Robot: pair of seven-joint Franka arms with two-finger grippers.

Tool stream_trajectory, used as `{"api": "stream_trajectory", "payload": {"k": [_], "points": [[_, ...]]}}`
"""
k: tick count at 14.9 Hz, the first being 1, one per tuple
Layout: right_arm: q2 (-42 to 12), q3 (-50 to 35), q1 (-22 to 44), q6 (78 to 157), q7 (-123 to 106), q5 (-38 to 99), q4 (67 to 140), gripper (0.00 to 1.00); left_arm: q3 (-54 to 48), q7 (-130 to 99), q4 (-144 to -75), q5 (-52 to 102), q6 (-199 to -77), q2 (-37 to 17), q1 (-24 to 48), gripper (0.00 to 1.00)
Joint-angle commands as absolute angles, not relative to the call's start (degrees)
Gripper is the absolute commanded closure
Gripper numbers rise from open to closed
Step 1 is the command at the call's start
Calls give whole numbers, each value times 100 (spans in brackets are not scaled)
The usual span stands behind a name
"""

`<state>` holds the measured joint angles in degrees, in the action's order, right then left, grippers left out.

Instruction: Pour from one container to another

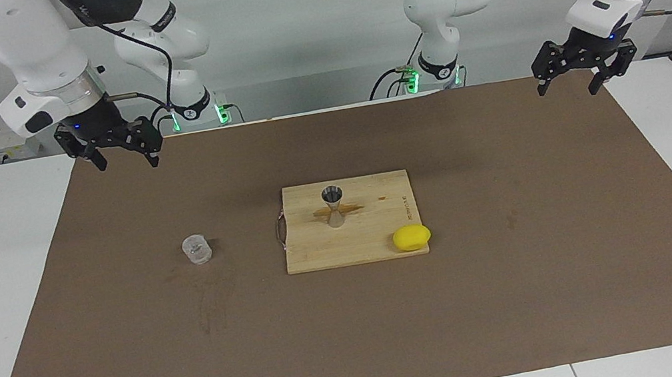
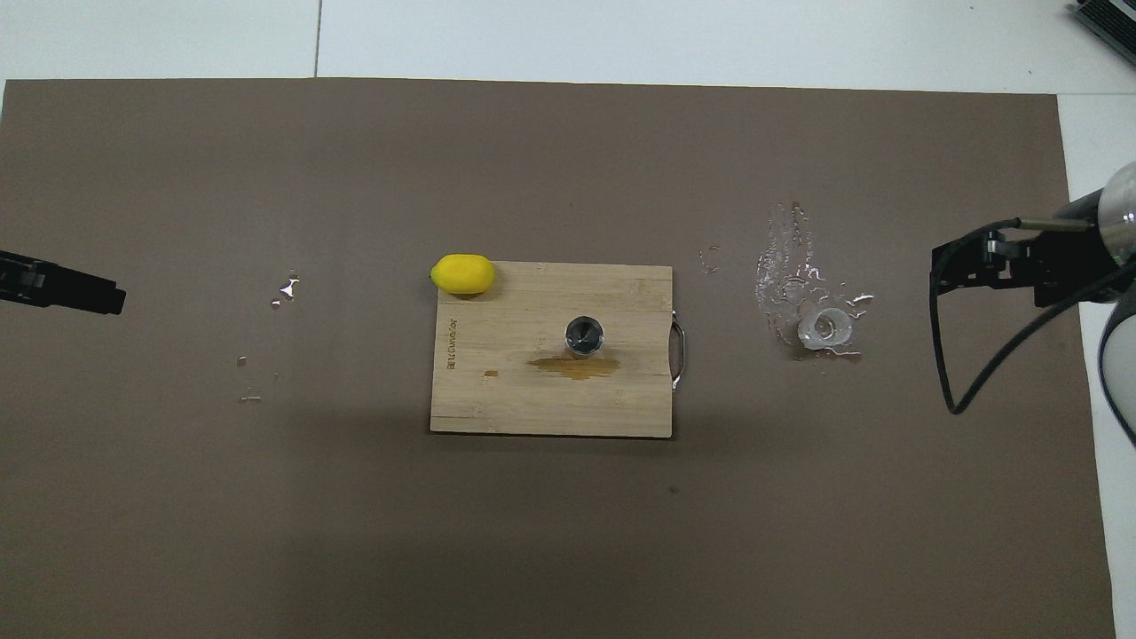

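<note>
Tumbler [image 1: 197,249] sits alone beside the board [image 1: 377,236], jigger [image 1: 333,205] upright on it; pouring looks done. Right pincer [image 1: 115,145] and left pincer [image 1: 583,66] both released, empty.

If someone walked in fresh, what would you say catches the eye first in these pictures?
Probably the bright yellow lemon at the corner of the pale wooden cutting board, mid-mat, with the small silvery steel jigger upright on the board. The small clear glass tumbler stands on the brown mat toward the right arm's end.
</note>
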<state>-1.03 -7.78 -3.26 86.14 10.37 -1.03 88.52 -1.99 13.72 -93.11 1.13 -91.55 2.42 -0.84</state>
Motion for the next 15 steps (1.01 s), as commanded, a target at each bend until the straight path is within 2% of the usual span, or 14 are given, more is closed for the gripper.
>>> {"api": "stream_trajectory", "payload": {"k": [1,15], "points": [[245,-817,-352,8543,914,-79,9227,0,-141,1353,-9404,141,-9237,343,0,0],[264,-844,-360,8552,923,9,9237,0,-123,1354,-9396,132,-9264,334,-17,0]]}}
